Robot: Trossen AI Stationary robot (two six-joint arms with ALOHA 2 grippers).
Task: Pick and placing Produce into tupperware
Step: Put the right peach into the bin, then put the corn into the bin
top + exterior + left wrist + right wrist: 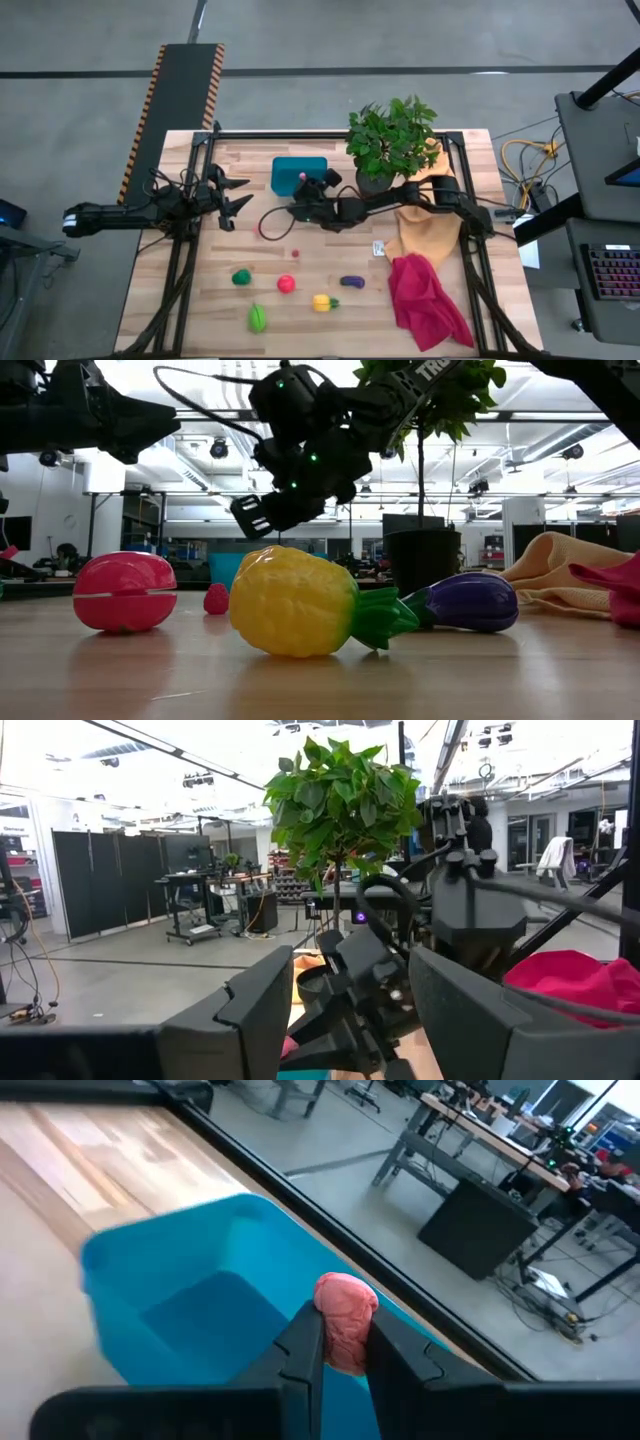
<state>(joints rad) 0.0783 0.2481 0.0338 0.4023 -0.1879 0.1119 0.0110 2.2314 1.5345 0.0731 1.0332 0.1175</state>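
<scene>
Pink toy fruit (346,1323) is pinched tight in the right claw (346,1348), hanging over the teal box (298,174), which sits near the table's (470,330) far edge, beside the potted plant (391,140). Left claw (237,191) waits w/ fingers apart, holding nothing, by the left edge. Other pieces lie toward the near edge: green (241,277), red (286,284), yellow (322,302), purple (352,282).
</scene>
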